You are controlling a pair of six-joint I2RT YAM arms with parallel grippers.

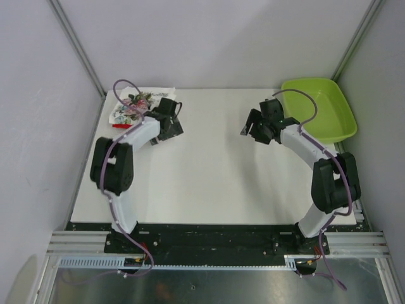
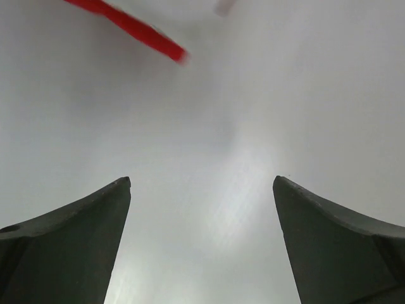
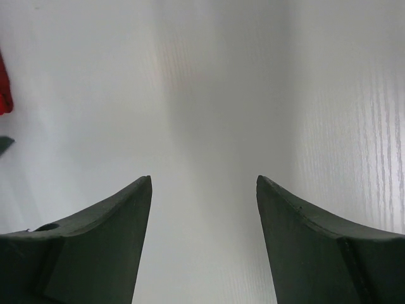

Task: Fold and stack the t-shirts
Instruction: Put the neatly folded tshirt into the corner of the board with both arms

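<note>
Far left corner of the desk: the white printed t-shirt [image 1: 135, 103] lies on top of the red t-shirt [image 1: 119, 125] (only a red edge peeks out). The left gripper [image 2: 201, 180] hovers just beside the stack, jaws spread wide and empty. The right gripper [image 3: 204, 178], likewise parted and holding nothing, hangs over the white table [image 1: 215, 177] near the lime-green tray [image 1: 316, 109] at the far right corner.

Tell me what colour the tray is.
The tray is lime green, best seen in the top view.

White table [image 1: 215, 183], pale grey walls [image 1: 215, 38], aluminium corner posts [image 1: 78, 45]
</note>
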